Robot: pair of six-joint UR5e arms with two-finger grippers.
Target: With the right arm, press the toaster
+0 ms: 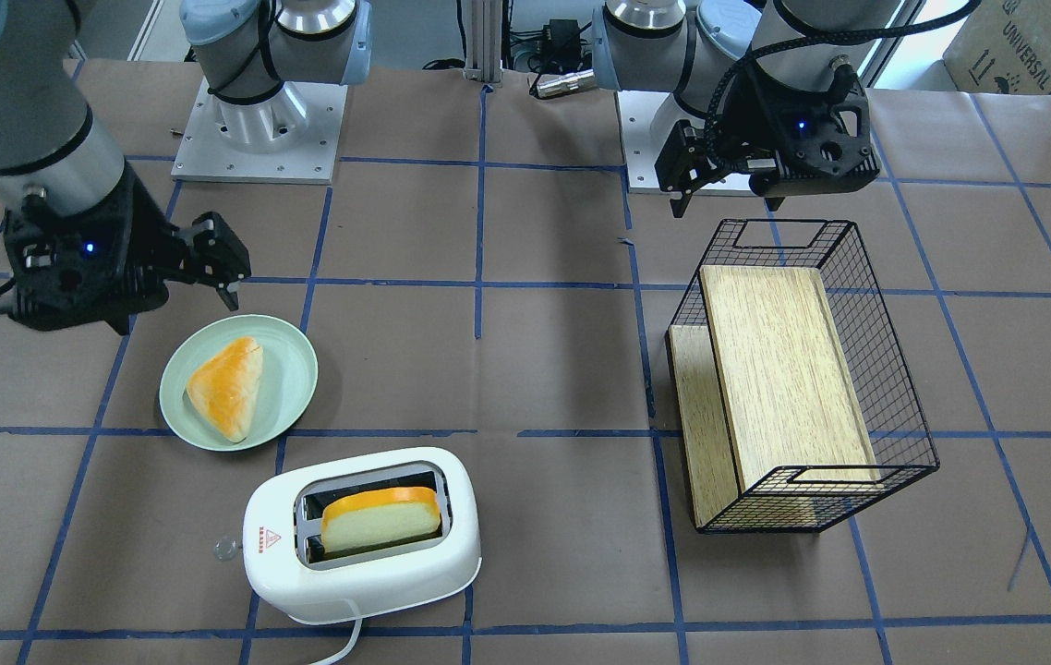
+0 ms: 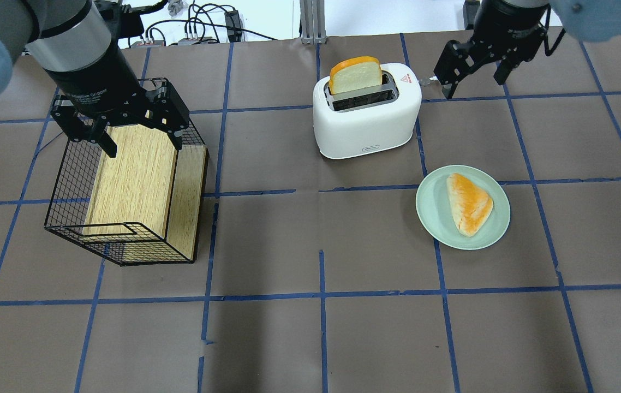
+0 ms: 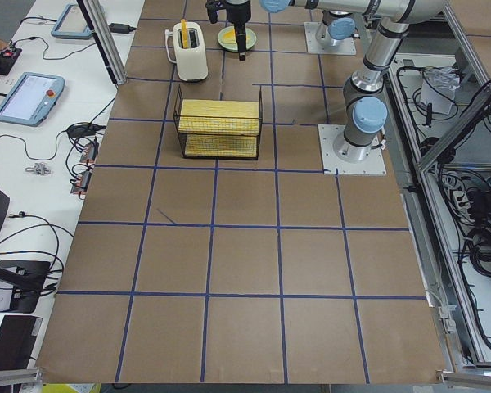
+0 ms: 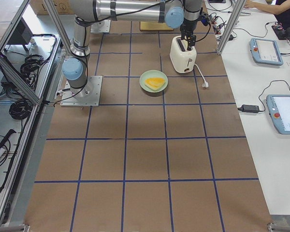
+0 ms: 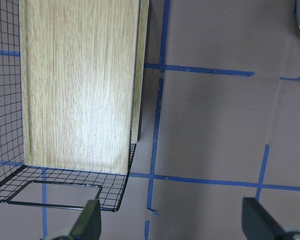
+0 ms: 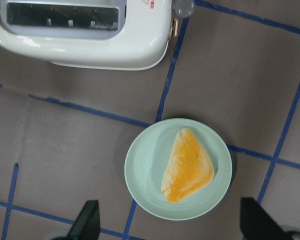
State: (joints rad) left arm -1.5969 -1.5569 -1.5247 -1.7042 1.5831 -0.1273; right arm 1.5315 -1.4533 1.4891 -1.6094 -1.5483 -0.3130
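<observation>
The white toaster (image 1: 368, 568) stands at the table's far side from the robot, with a slice of bread (image 1: 380, 517) upright in one slot and its clear lever knob (image 1: 223, 549) up at one end. It also shows in the overhead view (image 2: 368, 123) and the right wrist view (image 6: 90, 42), where the knob (image 6: 184, 7) is at the top. My right gripper (image 2: 471, 77) is open and empty. It hangs high above the plate, short of the knob end, apart from the toaster. My left gripper (image 2: 141, 139) is open and empty over the wire basket.
A pale green plate (image 2: 430, 210) with a triangular bread piece (image 2: 469, 203) lies near the toaster, under the right wrist camera (image 6: 140, 170). A black wire basket (image 2: 70, 218) holding a wooden board (image 2: 136, 169) stands on my left side. The toaster's white cord (image 1: 350, 642) ends in its plug on the table.
</observation>
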